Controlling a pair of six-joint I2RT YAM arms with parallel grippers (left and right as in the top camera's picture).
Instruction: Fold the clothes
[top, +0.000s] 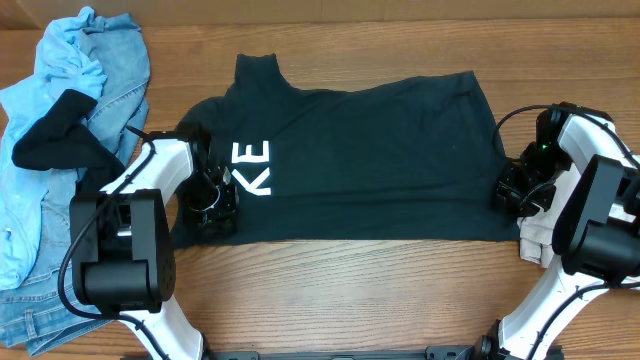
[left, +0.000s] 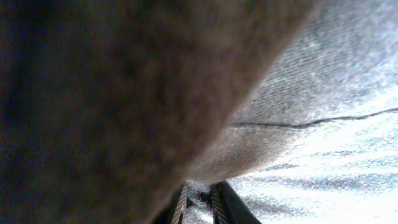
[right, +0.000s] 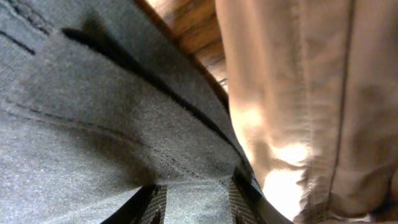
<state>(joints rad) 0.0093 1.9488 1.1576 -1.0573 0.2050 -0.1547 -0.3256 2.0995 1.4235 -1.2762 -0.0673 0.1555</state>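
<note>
The left fingers (left: 180, 204) were part open at one side of the black T-shirt (top: 380, 160) lying on the bench (top: 350, 290). The right fingers (right: 158, 204) were part open at its opposite side.

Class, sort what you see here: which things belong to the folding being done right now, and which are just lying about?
In the job:
black T-shirt, spread flat
left gripper, at one side edge of it
right gripper, at the opposite edge

Lying about, not being handled:
blue denim pile
black cloth on top of that pile
beige cloth under the right arm
</note>
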